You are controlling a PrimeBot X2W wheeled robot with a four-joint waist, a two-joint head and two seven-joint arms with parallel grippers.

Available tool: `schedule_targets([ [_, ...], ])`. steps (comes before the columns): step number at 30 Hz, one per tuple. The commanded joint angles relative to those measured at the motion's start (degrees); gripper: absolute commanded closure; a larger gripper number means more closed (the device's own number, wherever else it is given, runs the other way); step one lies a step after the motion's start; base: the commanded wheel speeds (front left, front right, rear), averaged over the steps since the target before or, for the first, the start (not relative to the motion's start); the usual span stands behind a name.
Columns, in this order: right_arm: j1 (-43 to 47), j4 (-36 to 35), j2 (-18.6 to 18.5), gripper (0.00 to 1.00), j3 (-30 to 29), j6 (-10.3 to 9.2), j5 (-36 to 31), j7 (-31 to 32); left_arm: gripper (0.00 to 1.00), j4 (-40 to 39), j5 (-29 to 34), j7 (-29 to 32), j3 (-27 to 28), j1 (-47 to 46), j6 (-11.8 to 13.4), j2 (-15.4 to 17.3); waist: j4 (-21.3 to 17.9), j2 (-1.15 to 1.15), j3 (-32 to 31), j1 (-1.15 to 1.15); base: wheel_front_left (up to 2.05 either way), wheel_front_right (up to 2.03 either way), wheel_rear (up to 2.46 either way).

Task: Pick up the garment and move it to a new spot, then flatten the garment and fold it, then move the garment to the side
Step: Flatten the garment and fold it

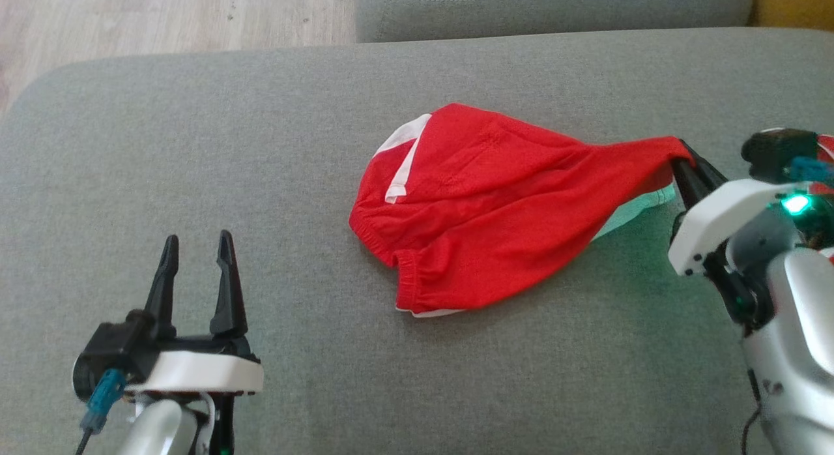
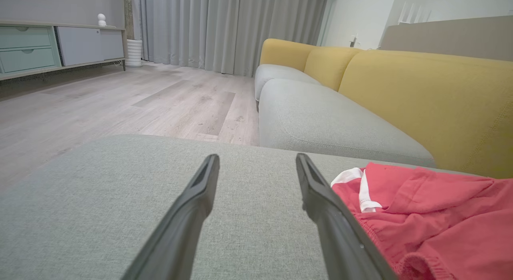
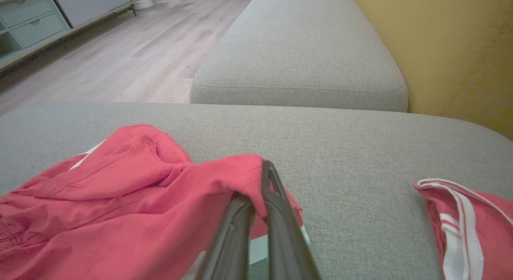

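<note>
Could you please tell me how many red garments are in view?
2. One garment lies mid-cushion, its corner pinched by the right tool; a second garment lies farther right. Others may be hidden.

Garment on the cushion, a pincer at either side.
The garment (image 1: 482, 207) lies on the cushion (image 1: 195, 148), right of centre, with its right corner clamped in the right pincer (image 1: 685, 154). The left pincer (image 1: 197, 238) stands spread, near and left, well apart from the garment. A second garment (image 3: 469, 224) lies further right. Behind the cushion are a sofa seat (image 1: 554, 8) to the right and floor (image 1: 163, 18) to the far left.
</note>
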Motion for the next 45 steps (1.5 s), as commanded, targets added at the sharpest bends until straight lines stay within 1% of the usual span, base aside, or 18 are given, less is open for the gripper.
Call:
schedule_targets([
  [1, 0.01, -3.53, 0.34, 1.00, 0.13, 0.39, -0.44, 0.34, 0.00, -1.25, 0.10, -0.53, 2.15, -2.46, -0.09, 0.93, -0.08, 0.00, -0.08, 0.00, 0.00, 0.00, 0.00],
  [4, 3.29, -9.84, 1.05, 1.00, -2.42, 0.39, -1.56, 2.44, 0.00, -1.03, 0.02, -0.56, 2.47, -2.23, -0.06, 1.09, -0.47, 0.00, -0.40, 0.00, 0.00, 0.00, 0.00],
  [10, 9.86, -26.54, 3.95, 1.00, -6.19, 0.39, -3.44, 9.37, 0.00, -1.01, -0.09, -0.61, 2.96, -2.11, -0.05, 1.27, -1.31, 0.00, -0.64, 0.00, 0.00, 0.00, 0.00],
  [13, 12.42, -30.72, 5.26, 1.00, -7.66, 0.39, -4.23, 12.81, 0.00, -1.17, -0.02, -0.63, 3.04, -2.31, -0.06, 1.21, -1.60, 0.00, -0.14, 0.00, 0.00, 0.00, 0.00],
  [15, 12.91, -30.19, 5.36, 1.00, -8.27, 0.39, -4.37, 14.26, 0.00, -1.28, 0.07, -0.64, 2.97, -2.68, -0.15, 1.12, -1.62, 0.00, 0.50, 0.00, 0.00, 0.00, 0.00],
  [17, 11.94, -27.63, 5.52, 1.00, -8.69, 0.39, -3.69, 14.46, 0.00, -1.38, 0.19, -0.65, 2.92, -3.17, -0.24, 1.05, -1.61, 0.00, 1.26, 0.00, 0.00, 0.00, 0.00],
  [19, 9.71, -23.19, 5.22, 1.00, -8.73, 0.39, -3.28, 14.04, 0.00, -1.48, 0.37, -0.66, 2.82, -3.81, -0.33, 0.99, -1.46, 0.00, 2.23, 0.00, 0.00, 0.00, 0.00],
  [22, 4.92, -14.84, 4.98, 1.00, -8.92, 0.39, -3.24, 11.47, 0.00, -1.43, 0.69, -0.67, 2.42, -4.92, -0.58, 0.79, -0.86, 0.00, 3.53, 0.00, 0.00, 0.00, 0.00],
  [23, 3.14, -12.09, 5.06, 0.63, -9.15, 0.39, -3.46, 10.01, 0.00, -1.40, 0.79, -0.67, 2.26, -5.29, -0.68, 0.70, -0.60, 0.00, 3.97, 0.00, 0.00, 0.00, 0.00],
  [24, 1.52, -9.31, 5.21, 0.00, -9.42, 0.39, -3.86, 8.63, 0.00, -1.29, 0.90, -0.67, 2.13, -5.61, -0.74, 0.61, -0.36, 0.00, 4.26, 0.00, 0.00, 0.00, 0.00],
  [25, 1.52, -9.31, 5.21, 0.00, -9.42, 0.39, -3.86, 8.63, 0.00, -1.29, 0.90, -0.67, 2.13, -5.61, -0.74, 0.61, -0.36, 0.00, 4.26, 0.00, 0.00, 0.00, 0.00],
  [26, -1.18, -4.56, 5.18, 0.00, -9.16, 0.39, -4.95, 6.24, 0.00, -1.00, 1.08, -0.68, 1.84, -6.11, -0.87, 0.44, 0.13, 0.00, 4.61, 0.00, 0.00, 0.00, 0.00],
  [27, -1.18, -4.56, 5.18, 0.00, -9.16, 0.39, -4.95, 6.24, 0.00, -1.00, 1.08, -0.68, 1.84, -6.11, -0.87, 0.44, 0.13, 0.00, 4.61, 0.00, 0.00, 0.00, 0.00],
  [30, -3.63, -0.14, 5.01, 0.00, -9.28, 0.39, -6.95, 2.08, 0.00, -0.44, 1.19, -0.69, 1.67, -6.31, -0.95, 0.22, 0.50, 0.00, 4.38, 0.00, 0.00, 0.00, 0.00],
  [34, -3.47, 1.84, 4.79, 0.00, -9.69, 0.39, -8.85, -3.14, 0.00, 0.46, 1.10, -0.71, 1.70, -5.51, -0.97, 0.06, 0.26, 0.00, 2.62, 0.00, 0.00, 0.00, 0.00],
  [39, 1.51, -2.43, 4.36, 0.00, -8.34, 0.39, -9.48, -10.61, 0.00, 0.88, 0.92, -0.73, 1.95, -3.50, -1.01, -0.12, -0.90, 0.00, -0.30, 0.00, 0.00, 0.00, 0.00],
  [43, 8.22, -8.33, 3.99, 0.00, -5.42, 0.39, -9.53, -14.46, 0.00, 0.68, 0.95, -0.74, 2.28, -1.72, -0.77, -0.11, -2.04, 0.00, -1.94, 0.00, 0.00, 0.00, 0.00],
  [45, 11.82, -10.87, 4.43, 0.00, -4.64, 0.39, -9.41, -15.64, 0.00, 0.50, 0.99, -0.75, 2.45, -0.91, -0.70, -0.05, -2.52, 0.00, -2.54, 0.00, 0.00, 0.00, 0.00],
])
